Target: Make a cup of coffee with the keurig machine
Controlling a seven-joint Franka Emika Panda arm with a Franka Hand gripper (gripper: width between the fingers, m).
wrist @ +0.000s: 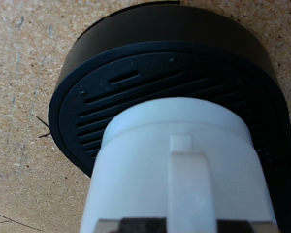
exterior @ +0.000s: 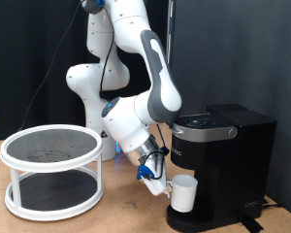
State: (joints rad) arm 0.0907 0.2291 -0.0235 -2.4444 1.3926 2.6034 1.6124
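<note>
White ceramic mug (exterior: 184, 193) is sitting on the Keurig machine's (exterior: 223, 155) round drip base (wrist: 116, 87), the gripper (exterior: 160, 184) clenching its handle (wrist: 189, 184)

arm (exterior: 136, 58): glossy white rounded link shells | joints: dark grey to black bands between the shells, upper centre of exterior frame | accents: small blue patches near the top joint and at the wrist | cable: thin dark lead beside the base column | gripper (exterior: 155, 180): blue-and-white parts, lower centre; fine detail too small to tell
</note>
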